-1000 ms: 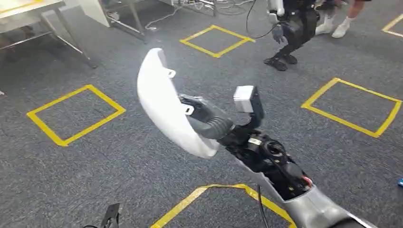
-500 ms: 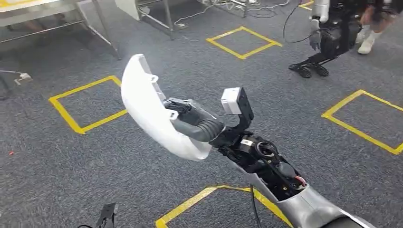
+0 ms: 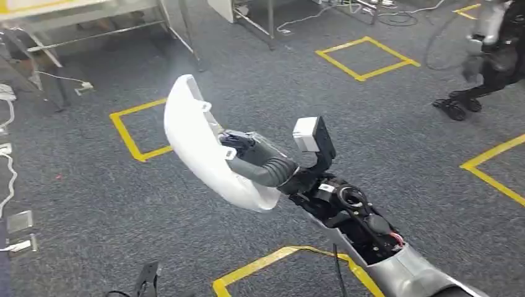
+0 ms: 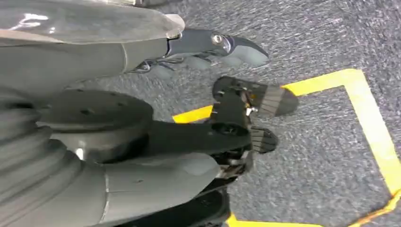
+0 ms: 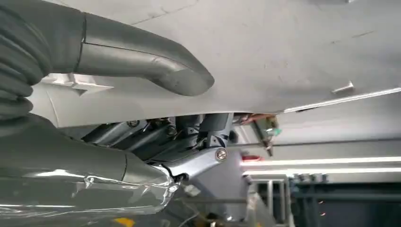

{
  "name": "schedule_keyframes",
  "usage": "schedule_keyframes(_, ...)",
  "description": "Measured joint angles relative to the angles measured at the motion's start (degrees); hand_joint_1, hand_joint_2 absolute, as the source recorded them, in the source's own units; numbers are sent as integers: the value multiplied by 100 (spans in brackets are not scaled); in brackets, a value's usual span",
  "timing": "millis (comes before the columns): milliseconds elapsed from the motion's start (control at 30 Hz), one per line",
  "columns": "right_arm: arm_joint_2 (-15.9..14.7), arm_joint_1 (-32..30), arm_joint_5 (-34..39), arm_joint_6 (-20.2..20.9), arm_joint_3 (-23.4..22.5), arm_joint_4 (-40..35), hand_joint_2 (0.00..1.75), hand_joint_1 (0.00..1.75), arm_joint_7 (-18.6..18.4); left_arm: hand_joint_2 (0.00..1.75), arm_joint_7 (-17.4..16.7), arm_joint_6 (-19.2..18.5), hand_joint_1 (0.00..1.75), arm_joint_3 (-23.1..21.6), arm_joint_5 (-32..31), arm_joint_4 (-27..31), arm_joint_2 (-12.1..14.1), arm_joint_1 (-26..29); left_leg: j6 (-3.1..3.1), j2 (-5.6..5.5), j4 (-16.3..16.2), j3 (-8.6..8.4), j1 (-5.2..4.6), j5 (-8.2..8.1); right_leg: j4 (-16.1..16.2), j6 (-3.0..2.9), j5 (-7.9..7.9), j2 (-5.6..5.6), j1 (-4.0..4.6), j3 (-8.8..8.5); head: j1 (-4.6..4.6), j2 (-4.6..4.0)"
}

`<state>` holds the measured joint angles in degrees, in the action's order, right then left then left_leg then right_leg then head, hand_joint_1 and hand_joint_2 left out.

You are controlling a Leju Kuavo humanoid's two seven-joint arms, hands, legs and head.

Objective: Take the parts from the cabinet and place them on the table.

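Risk: slip or swing of white part (image 3: 204,148) in transit, from smooth, glossy curved shell with thin edges and small moulded tabs; long overhang past right hand (image 3: 247,151), thumb and fingers clamped across its mid-section. Held aloft above grey carpet (image 3: 93,204), well apart from table (image 3: 80,12). Left hand (image 4: 208,47) hanging, fingers loosely extended, holding nothing.

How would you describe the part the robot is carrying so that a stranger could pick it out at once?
Start from the grey carpet marked with yellow tape squares. Above it, mid-picture, the silver right arm reaches forward, and its right hand grips a curved white shell. It is the one large, smooth, crescent-shaped white piece there, with small mounting tabs along its edge.
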<state>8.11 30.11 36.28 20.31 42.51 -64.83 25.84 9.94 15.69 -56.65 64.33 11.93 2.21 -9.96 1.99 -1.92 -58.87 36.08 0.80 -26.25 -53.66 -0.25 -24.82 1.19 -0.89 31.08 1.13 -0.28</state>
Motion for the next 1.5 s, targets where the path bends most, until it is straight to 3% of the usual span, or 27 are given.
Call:
schedule_keyframes(67,0,-18,-6,17,2,26,175,175,-9,175,0,0,0,0,9,0,0,-13,44,94,-1010,486,17,-441,-1,-9,-4,-134,8,2,46,0)
schedule_keyframes(133,0,-25,-7,26,4,48,175,175,-9,175,0,0,0,0,33,0,2,5,77,123,-1394,690,25,-465,-3,-9,-11,-262,8,1,83,0)
schedule_keyframes(167,2,-24,-7,26,4,57,175,175,-7,175,0,0,0,0,35,0,4,13,82,139,-1154,580,33,-294,-5,0,-18,-311,7,-2,99,0)
schedule_keyframes(233,17,-19,-7,26,4,61,175,175,-7,175,0,0,0,0,44,0,22,12,78,255,-117,51,39,196,-26,41,-47,-401,-4,-15,125,0)
schedule_keyframes(267,22,-11,-7,28,4,61,175,175,-4,175,0,0,0,-2,46,0,17,6,71,496,361,-205,33,327,-42,79,-73,-435,20,-22,151,0)
schedule_keyframes(300,24,-1,-7,33,4,63,175,175,2,175,0,0,0,0,46,0,11,-12,21,471,455,-230,-22,294,-77,117,-96,-471,73,4,226,0)
schedule_keyframes(367,26,-1,-7,46,13,66,175,175,-7,175,2,0,0,-2,48,0,11,-5,-44,378,431,-203,-6,284,-67,148,-107,-538,89,-26,103,0)
schedule_keyframes(433,33,0,-7,50,17,66,175,175,-7,175,7,0,0,-2,59,0,13,11,-130,286,443,-215,-11,287,-72,219,-146,-607,53,-62,92,0)
schedule_keyframes(467,33,3,-7,52,20,66,175,175,-7,175,11,0,0,0,68,0,9,15,-159,246,455,-234,10,293,-179,255,-252,-422,27,-40,70,0)
schedule_keyframes(533,33,4,-7,61,35,68,175,175,-2,175,22,0,0,-2,72,0,11,3,-221,171,454,-233,11,296,-1004,272,-720,-204,25,329,-15,0)
schedule_keyframes(600,33,-16,-7,61,48,101,175,175,-4,175,22,0,0,0,76,0,4,12,-232,74,450,-232,-8,295,-1880,273,-1038,-151,33,749,-57,0)
schedule_keyframes(667,33,-21,-7,65,63,120,175,175,-4,175,22,0,0,0,85,0,4,23,-232,-41,446,-235,-17,295,-1881,244,-870,-137,36,786,-65,0)
schedule_keyframes(733,33,-14,-7,72,77,120,175,175,-4,175,22,0,0,0,85,0,2,21,-230,-174,437,-257,-19,294,-923,179,-304,-71,36,354,-83,0)
schedule_keyframes(767,33,-11,-7,79,83,120,175,175,-4,175,22,-2,0,0,85,0,2,19,-224,-225,437,-264,-16,290,-390,139,-44,100,36,118,-89,0)
schedule_keyframes(800,33,-11,-7,83,92,125,175,175,-4,175,22,-2,0,0,85,0,-11,22,-199,-265,430,-234,-25,299,-248,103,-97,323,26,42,-81,0)
schedule_keyframes(867,33,-19,-9,85,98,129,175,175,-9,175,22,-2,0,0,85,0,-7,16,-128,-343,412,-165,17,334,-153,109,-101,252,56,45,-109,0)
schedule_keyframes(933,39,-8,-9,96,103,127,175,175,-11,175,22,-4,0,-2,85,0,-2,46,-43,-442,466,-169,-1,368,-96,47,-77,168,30,14,-127,0)
schedule_keyframes(1000,70,3,-15,109,103,127,175,175,-9,175,22,-2,0,-2,85,-2,2,44,0,-90,211,-63,0,168,-14,3,-36,50,-8,-44,-74,0)
schedule_keyframes(1033,70,10,-15,124,105,127,175,175,-9,175,22,-4,0,-2,83,-2,-2,26,26,24,-192,132,15,-55,-14,-33,-39,-19,-4,-45,-15,0)
schedule_keyframes(1100,70,-4,-15,122,105,142,175,175,-15,175,20,-4,0,-2,83,-2,-4,13,75,110,-1135,588,25,-437,-15,-34,-41,-158,7,-36,22,0)
schedule_keyframes(1133,70,-6,-15,129,109,155,175,175,-15,175,13,-4,0,-2,83,-2,-7,21,94,123,-1400,713,27,-492,-15,-35,-42,-226,9,-32,42,0)
schedule_keyframes(1200,70,-5,-15,131,116,166,175,175,-13,175,-4,-4,0,-2,83,-2,-2,33,96,147,-1003,501,31,-205,-16,-28,-47,-338,9,-36,81,0)
schedule_keyframes(1267,74,0,-15,138,118,166,175,175,-11,175,-4,-2,0,-2,83,-2,7,25,69,283,73,-93,28,244,-18,4,-67,-428,8,-57,118,0)
schedule_keyframes(1300,76,5,-15,138,118,166,175,175,-11,175,-4,0,0,-2,83,-2,4,11,54,424,456,-309,17,262,-23,38,-83,-437,34,-52,143,0)
schedule_keyframes(1367,79,18,-81,85,131,175,175,175,-29,175,-7,0,0,-2,81,-2,2,17,-20,344,505,-306,-13,276,-39,84,-93,-472,74,-32,94,0)
schedule_keyframes(1433,79,21,-83,41,146,201,175,175,-31,175,-17,0,0,-2,79,-2,-9,39,-8,333,522,-314,-1,274,-59,-55,-117,-471,94,-45,35,0)
schedule_keyframes(1500,79,23,-81,15,149,234,175,175,-29,175,-20,7,0,-2,74,-4,2,40,-27,327,521,-312,-22,266,-30,-36,-101,-469,83,-58,7,0)
